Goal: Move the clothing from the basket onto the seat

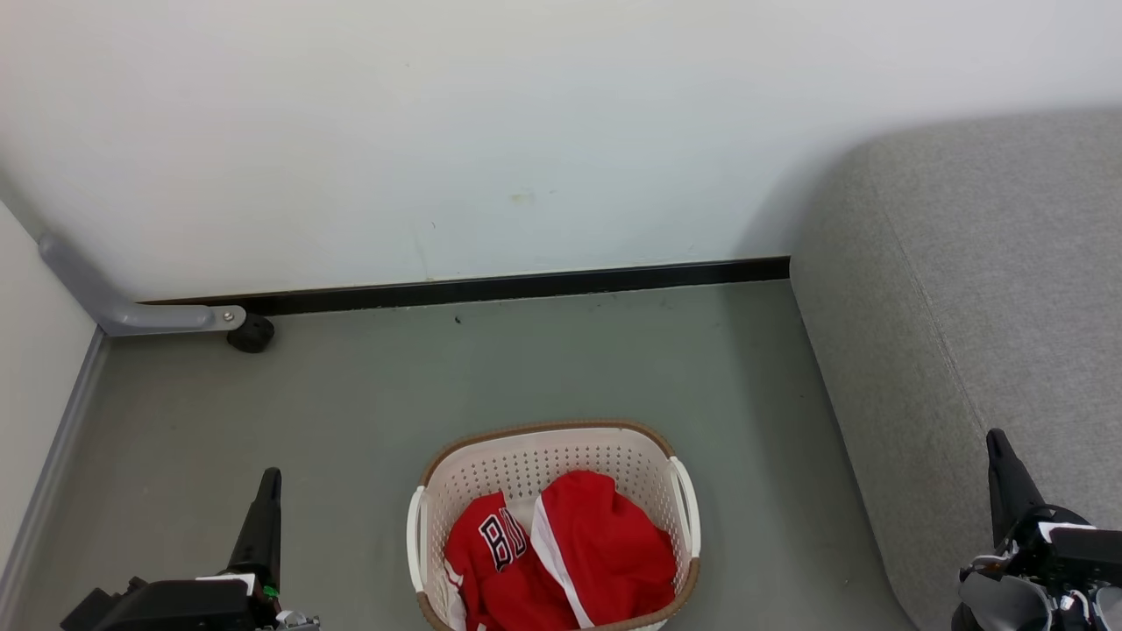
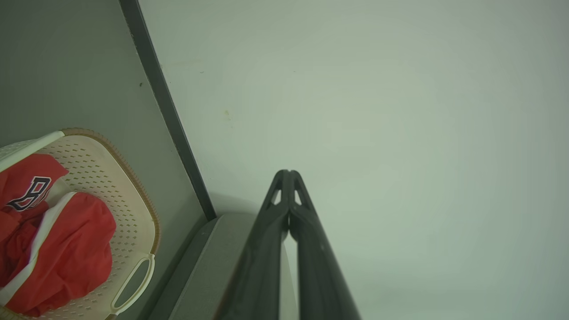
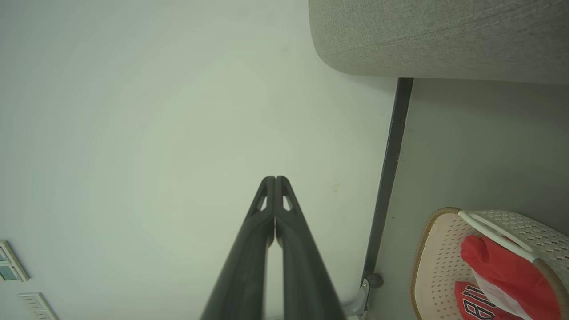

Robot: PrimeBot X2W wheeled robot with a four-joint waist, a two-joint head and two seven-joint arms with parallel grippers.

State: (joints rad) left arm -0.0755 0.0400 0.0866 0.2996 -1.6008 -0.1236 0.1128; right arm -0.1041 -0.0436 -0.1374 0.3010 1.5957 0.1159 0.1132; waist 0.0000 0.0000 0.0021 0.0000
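Observation:
The cream perforated basket (image 1: 526,464) with a brown rim stands on the grey floor at the bottom centre of the head view. Inside lies the red clothing (image 1: 605,543): a jersey with black letters (image 1: 491,548) on the left and a plainer piece with a white stripe on the right. The grey seat (image 1: 973,289) fills the right side. My left gripper (image 1: 270,478) is shut and empty, left of the basket. My right gripper (image 1: 993,438) is shut and empty, over the seat's front edge. Both wrist views show closed fingertips (image 2: 288,173) (image 3: 274,179), basket (image 2: 129,200) (image 3: 438,258) and clothing (image 2: 66,253) (image 3: 502,266).
A white wall with a black skirting strip (image 1: 491,287) runs behind the basket. A grey metal bracket with a black foot (image 1: 250,333) sits at the far left corner. A pale panel borders the floor on the left. Open grey floor (image 1: 543,368) lies between basket and wall.

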